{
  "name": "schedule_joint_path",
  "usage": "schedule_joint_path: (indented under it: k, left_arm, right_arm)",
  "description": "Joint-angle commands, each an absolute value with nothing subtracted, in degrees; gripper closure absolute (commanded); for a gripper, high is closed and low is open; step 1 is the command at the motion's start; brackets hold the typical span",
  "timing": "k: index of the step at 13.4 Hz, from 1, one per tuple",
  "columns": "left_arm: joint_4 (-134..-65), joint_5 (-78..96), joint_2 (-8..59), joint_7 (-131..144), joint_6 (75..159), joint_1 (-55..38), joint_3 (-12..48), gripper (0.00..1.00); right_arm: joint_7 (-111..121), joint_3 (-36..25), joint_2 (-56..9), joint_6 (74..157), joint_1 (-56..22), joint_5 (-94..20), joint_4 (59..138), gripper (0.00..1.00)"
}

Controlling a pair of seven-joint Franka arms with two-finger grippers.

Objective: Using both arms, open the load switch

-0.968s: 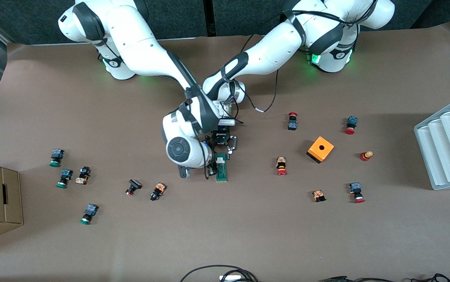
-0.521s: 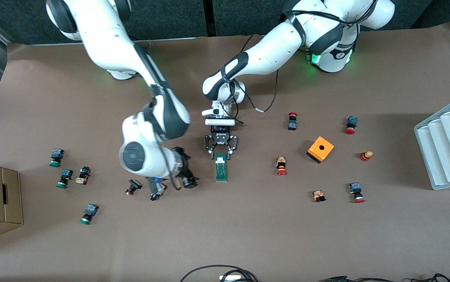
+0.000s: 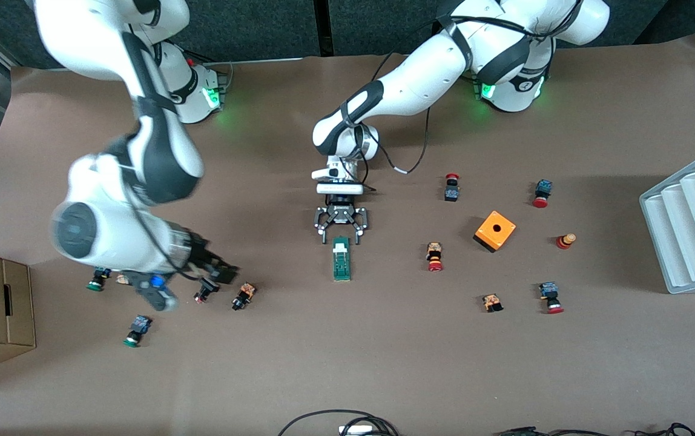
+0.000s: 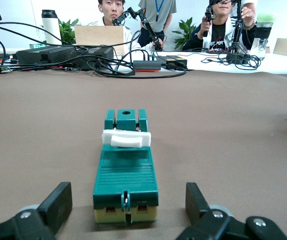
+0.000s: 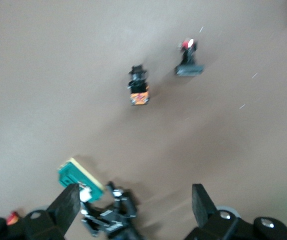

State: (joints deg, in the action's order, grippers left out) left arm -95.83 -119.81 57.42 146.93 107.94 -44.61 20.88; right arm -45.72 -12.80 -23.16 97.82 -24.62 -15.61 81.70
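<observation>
Seen from the front view, the left gripper (image 3: 341, 233) sits low over the tabletop (image 3: 347, 351) with its fingers spread apart and nothing between them. The load switch (image 3: 341, 258) lies flat just in front of those fingertips, its white block end toward the gripper and its dark green body running away from it, toward the front camera. The switch touches neither finger. The right gripper (image 3: 223, 270) hangs well apart from the switch, toward the right arm's end of the tabletop, over a black push button with a red cap (image 3: 205, 289); an orange-bodied push button (image 3: 243, 295) lies just beside it. Its fingers are released and empty. An orange cube box (image 3: 494, 231) stands on the tabletop toward the left arm's end, well apart from both grippers.

From the left wrist view, the load switch (image 4: 126, 177) lies straight ahead, centred between the two black fingers (image 4: 56, 202), which stand wide on either side of its cream end without touching it. A white block piece (image 4: 126, 139) sits across the top of the green body.

From the right wrist view, the black fingers (image 5: 203, 202) are spread with nothing held between them. Below lie the orange-bodied push button (image 5: 139, 90) and the red-capped one (image 5: 188, 59), with the load switch (image 5: 79, 179) and the left gripper (image 5: 108, 215) near one finger.
</observation>
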Motion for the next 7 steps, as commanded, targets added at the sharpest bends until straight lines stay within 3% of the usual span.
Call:
schedule_joint_path:
  k: [1, 7]
  left_arm:
    - [-95.0, -117.8, 57.0, 145.7, 107.8, -45.4, 20.6, 0.00]
    - [-94.6, -107.1, 54.1, 130.3, 108.4, -45.0, 23.0, 0.00]
  right_arm:
    - [-35.5, -5.3, -13.7, 97.0, -16.3, -9.6, 89.4, 0.00]
    - [-4.4, -4.7, -0.7, 95.6, -5.4, -4.1, 98.1, 0.00]
